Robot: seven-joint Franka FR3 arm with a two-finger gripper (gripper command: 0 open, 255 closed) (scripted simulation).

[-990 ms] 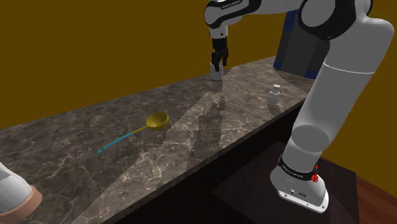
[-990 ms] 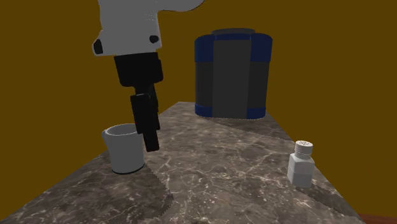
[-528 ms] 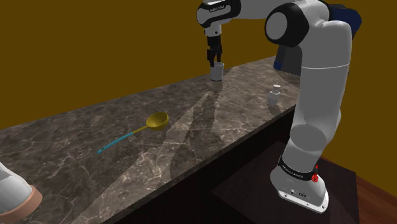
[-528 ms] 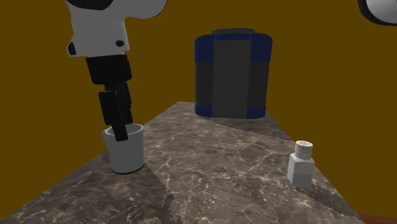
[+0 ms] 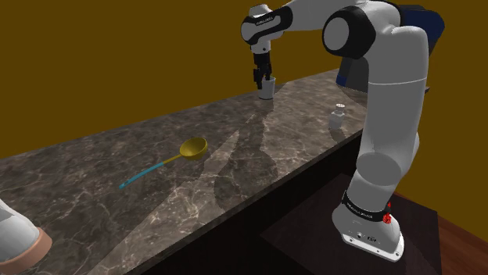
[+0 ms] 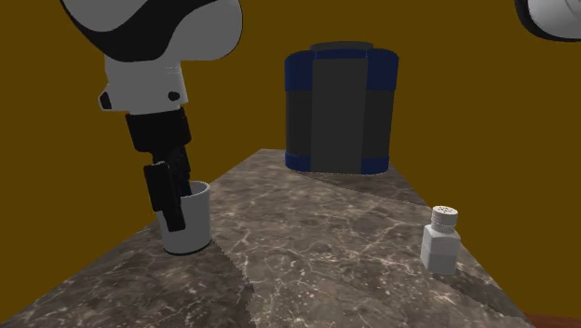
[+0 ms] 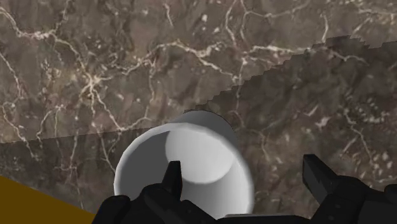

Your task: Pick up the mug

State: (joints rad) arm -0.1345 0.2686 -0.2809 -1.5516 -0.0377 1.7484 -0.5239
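Compared with half a second earlier, the all-black two-finger gripper (image 6: pixel 173 214) is seen lower. Its tips, then at the rim, are now sunk along the side of the plain white cylindrical mug (image 6: pixel 193 228). The mug itself is left unmoved, upright on the dark veined marble counter (image 6: pixel 326 266), at the edge nearest the ochre wall.

In the wrist view the jaws are held apart. One finger (image 7: pixel 172 175) is placed inside the mug and the other outside, clear of it, so the mug's wall is straddled.

A small white salt shaker with a grey perforated cap (image 6: pixel 439 239) is found well apart from the mug, near the counter's opposite edge. A blue and dark grey cylindrical container (image 6: pixel 341 110) is set behind both. Farther along the counter, in the shoulder view, a yellow spoon with a light blue handle (image 5: pixel 181 152) is laid flat.
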